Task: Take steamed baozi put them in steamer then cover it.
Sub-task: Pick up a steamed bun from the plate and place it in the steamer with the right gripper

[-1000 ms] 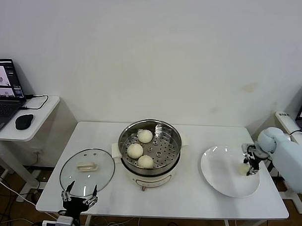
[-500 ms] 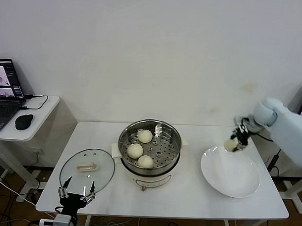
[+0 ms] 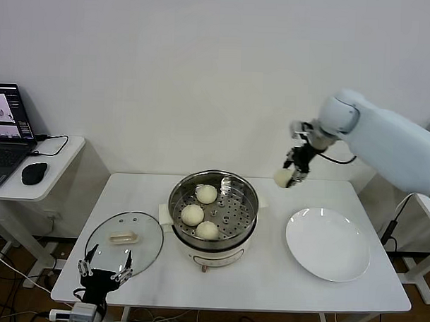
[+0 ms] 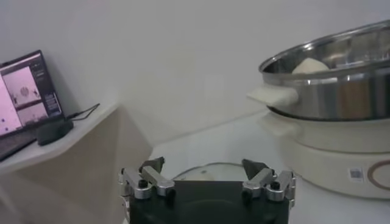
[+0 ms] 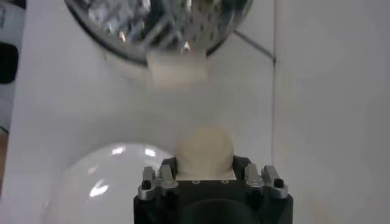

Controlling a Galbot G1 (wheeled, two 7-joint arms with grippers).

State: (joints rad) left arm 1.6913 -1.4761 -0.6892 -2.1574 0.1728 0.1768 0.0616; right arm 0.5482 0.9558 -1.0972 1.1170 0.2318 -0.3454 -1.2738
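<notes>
Three baozi [image 3: 205, 194] [image 3: 192, 214] [image 3: 207, 230] lie in the steel steamer [image 3: 250, 202] at the table's middle. High above the table, between the steamer and the plate, my right gripper [image 3: 288, 175] is shut on another baozi [image 3: 282, 177]; the right wrist view shows that baozi [image 5: 205, 151] filling the jaws, with the steamer [image 5: 159, 24] beyond. The glass cover [image 3: 124, 239] lies flat on the table to the steamer's left, cream handle up. My left gripper [image 3: 104, 274] hangs open at the table's front edge, just in front of the cover, and shows open in its own view as gripper [image 4: 204, 173].
A white plate [image 3: 328, 244] sits bare at the table's right. A side table [image 3: 56, 162] to the left carries a laptop [image 3: 5, 136] and a mouse [image 3: 34, 172]. The wall stands close behind the table.
My right gripper has lifted the baozi off the plate and carried it up and leftward, toward the steamer. The left gripper has risen slightly at the front edge.
</notes>
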